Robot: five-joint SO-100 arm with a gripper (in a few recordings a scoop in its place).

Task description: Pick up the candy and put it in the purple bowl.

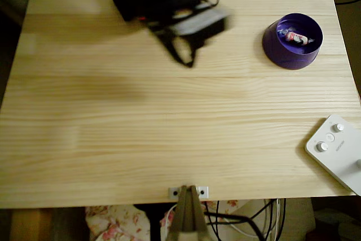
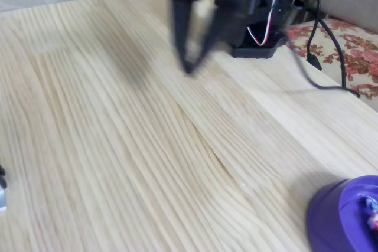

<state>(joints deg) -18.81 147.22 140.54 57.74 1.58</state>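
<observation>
My gripper [image 1: 189, 60] hangs blurred over the wooden table [image 1: 169, 139], fingertips together and holding nothing. Well apart from it, toward the overhead view's right, the candy [image 1: 297, 38] lies inside the purple bowl [image 1: 282, 52].

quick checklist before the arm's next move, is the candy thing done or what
1. Candy inside the purple bowl: ok, it lies on the bowl's floor.
2. Bowl upright on the table: ok.
3. Gripper away from the bowl: ok, it is over bare wood near the arm's base.
4. Gripper empty: ok as far as blur allows; nothing shows between the fingers.
5. Jaws open or shut: shut, despite motion blur in both views.
6. White device out of the way: ok, at the table's corner.
</observation>
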